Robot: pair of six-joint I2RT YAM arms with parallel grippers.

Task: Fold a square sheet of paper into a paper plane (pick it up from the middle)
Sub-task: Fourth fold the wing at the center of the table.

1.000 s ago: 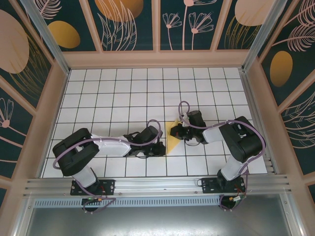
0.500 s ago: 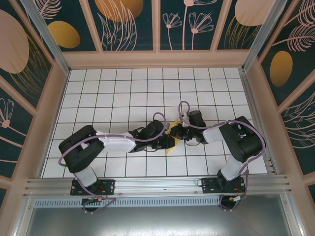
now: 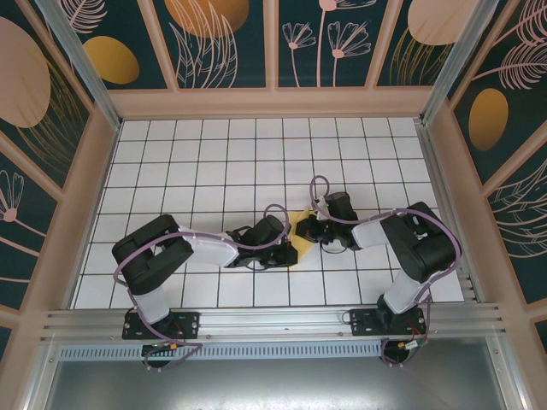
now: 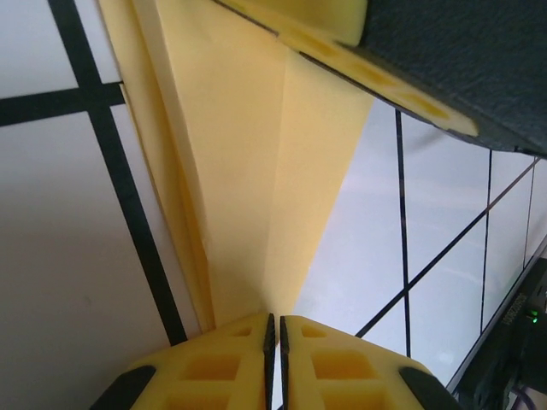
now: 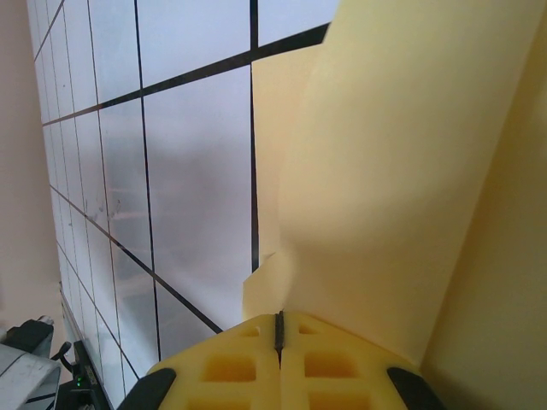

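Observation:
The paper plane (image 3: 299, 219) is a folded, pointed piece of yellow-orange paper lying on the white grid table (image 3: 214, 154) between the two arms. In the left wrist view the paper plane (image 4: 248, 171) shows layered folds and a centre crease running into my left gripper (image 4: 273, 318), whose pads are slightly apart at that crease. My left gripper (image 3: 286, 249) covers the paper's near end. My right gripper (image 3: 306, 231) sits at its right side. In the right wrist view the right gripper (image 5: 279, 316) is shut on a raised flap of the paper plane (image 5: 410, 171).
The right gripper's black finger with its yellow pad (image 4: 410, 60) lies close above the paper in the left wrist view. Patterned walls (image 3: 273, 43) enclose the table on three sides. An aluminium rail (image 3: 273, 323) runs along the near edge by the arm bases.
My left arm has shifted slightly right and its gripper is at the near end of the paper. The right gripper has stayed in place on the paper.

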